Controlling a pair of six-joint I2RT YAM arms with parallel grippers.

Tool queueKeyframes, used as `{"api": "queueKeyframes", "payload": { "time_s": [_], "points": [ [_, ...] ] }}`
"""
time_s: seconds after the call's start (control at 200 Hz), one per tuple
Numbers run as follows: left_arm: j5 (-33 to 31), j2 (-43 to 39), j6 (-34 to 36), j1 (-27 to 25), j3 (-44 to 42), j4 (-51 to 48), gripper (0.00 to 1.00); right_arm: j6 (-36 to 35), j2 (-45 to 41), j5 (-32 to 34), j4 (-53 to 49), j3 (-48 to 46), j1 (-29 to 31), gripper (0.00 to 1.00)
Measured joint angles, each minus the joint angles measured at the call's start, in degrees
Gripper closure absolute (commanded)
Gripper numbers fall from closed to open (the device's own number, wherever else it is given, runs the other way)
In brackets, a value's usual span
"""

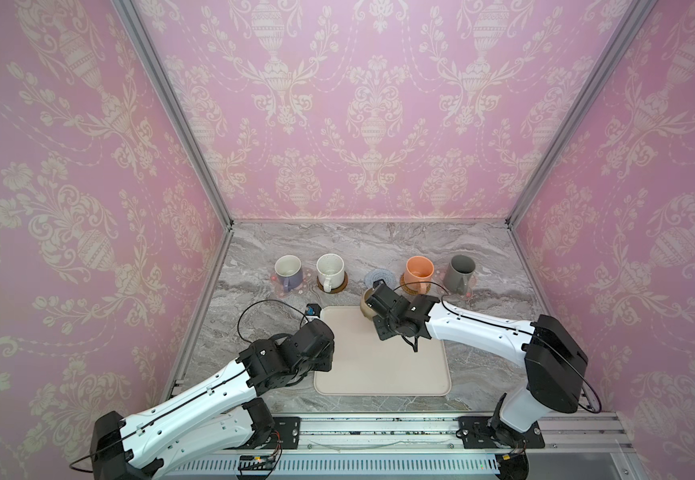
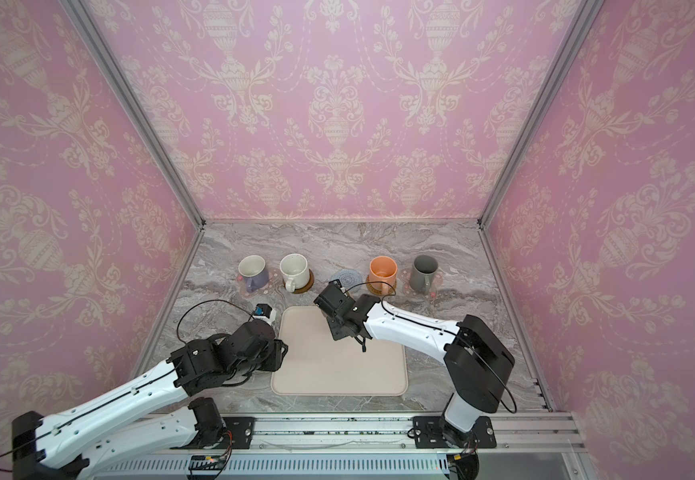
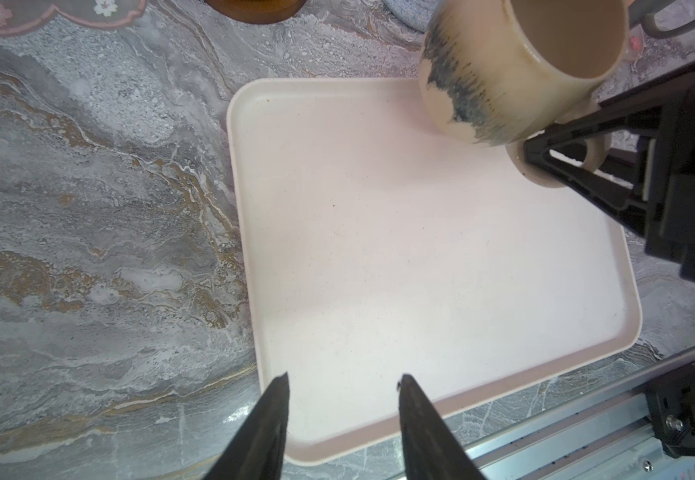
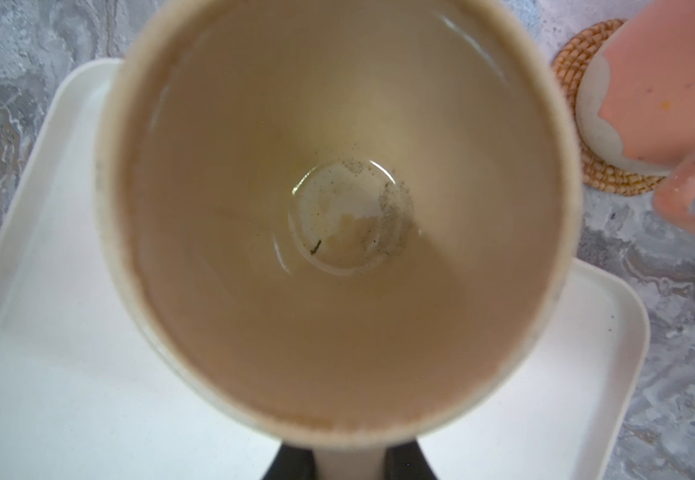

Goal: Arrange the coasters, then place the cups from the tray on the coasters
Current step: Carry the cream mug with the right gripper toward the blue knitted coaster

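Reaching over the tray (image 3: 379, 249), the right tool (image 3: 542, 163) clamps the cream mug (image 3: 503, 83)

Tabletop: a grey marble-look tabletop (image 1: 379, 245), streaked white with rusty-brown veins, glossy under the light.
Walls: pink wallpaper (image 1: 372, 104) on three sides, printed with cream urns, flowers and dotted swags.
Corner posts: a silver aluminium left post (image 1: 173, 104) and right post (image 1: 583, 104) slant down to the tabletop's two back corners.
Front rail: a silver grooved rail (image 1: 379, 432) runs along the near edge of the tabletop.
Slotted strip: a pale slotted duct (image 1: 379, 465) lies just in front of the rail.
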Motion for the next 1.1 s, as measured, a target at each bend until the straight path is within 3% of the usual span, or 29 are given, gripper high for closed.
{"api": "queueKeyframes", "payload": {
  "time_s": [0.415,1.101],
  "points": [
    [-0.07,1.57,0.00,0.00,0.00,0.15,0.54,-1.88,6.80,-0.26,-1.81,8.90,-6.27,1.00],
    [0.07,4.20,0.24,2.32,-0.33,2.54,0.53,-1.81,14.53,0.35,-2.49,16.04,-10.71,1.00]
  ]
}}
